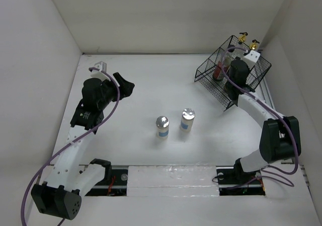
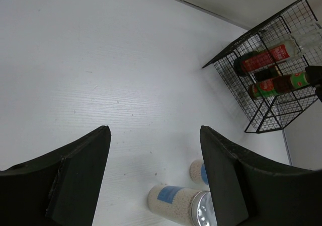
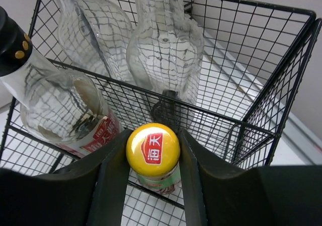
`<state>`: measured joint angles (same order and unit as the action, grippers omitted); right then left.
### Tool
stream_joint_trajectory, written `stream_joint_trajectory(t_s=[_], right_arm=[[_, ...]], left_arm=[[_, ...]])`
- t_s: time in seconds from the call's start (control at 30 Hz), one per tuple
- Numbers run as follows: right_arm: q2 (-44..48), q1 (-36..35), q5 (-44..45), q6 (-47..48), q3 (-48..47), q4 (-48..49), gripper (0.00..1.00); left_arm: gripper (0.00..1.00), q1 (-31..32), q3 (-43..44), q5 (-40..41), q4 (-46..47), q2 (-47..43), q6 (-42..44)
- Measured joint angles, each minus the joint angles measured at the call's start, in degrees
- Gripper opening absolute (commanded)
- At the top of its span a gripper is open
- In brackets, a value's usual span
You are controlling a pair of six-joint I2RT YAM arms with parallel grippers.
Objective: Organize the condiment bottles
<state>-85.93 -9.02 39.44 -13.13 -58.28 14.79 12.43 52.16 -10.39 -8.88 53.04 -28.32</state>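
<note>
**Top view:** Two shakers (image 1: pixel 162 127) (image 1: pixel 187 120) stand upright, near each other, mid-counter (image 1: pixel 126 130). A black wire basket (image 1: pixel 206 69) sits at the far right corner with the right arm reaching into it. The left jaws hover over the counter's left side, well apart from the shakers.

**Left wrist view:** Left jaws are spread and empty. The shakers are clear cylinders of white grains with blue labels and silver tops. Judged light, rigid and smooth, they are best taken round the body.

**Right wrist view:** Right jaws open around the yellow cap of the sauce bottle (image 3: pixel 153 150), which stands inside the basket. Two glass cruets (image 3: pixel 163 45) (image 3: pixel 88 24) stand beyond a wire partition. Judged fragile and slippery, they are best held at the neck.
</note>
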Motion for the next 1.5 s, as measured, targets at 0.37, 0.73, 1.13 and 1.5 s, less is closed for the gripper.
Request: stream_joint_trajectory(t_s=[0.37,0.73,1.13,1.5], right_arm=[[2.9,0.0,-0.7,-3.1,-1.2,-1.2,0.72],[19.3,-9.5,-33.6,-4.1,-8.3,-10.9,0.68],[11.2,-39.9,-53.1,2.5,-5.5,-29.4,0.95],[5.0,-46.8,-47.6,4.3,-5.5,-32.7,0.99]], left_arm=[[0.67,0.0,0.0,1.5,-0.6,0.0,0.0],[0.67,0.0,0.0,2.1,-0.9,-0.2,0.0],[0.75,0.0,0.4,2.9,-1.2,-0.5,0.4],[0.76,0.0,1.6,3.9,-2.2,2.0,1.0]])
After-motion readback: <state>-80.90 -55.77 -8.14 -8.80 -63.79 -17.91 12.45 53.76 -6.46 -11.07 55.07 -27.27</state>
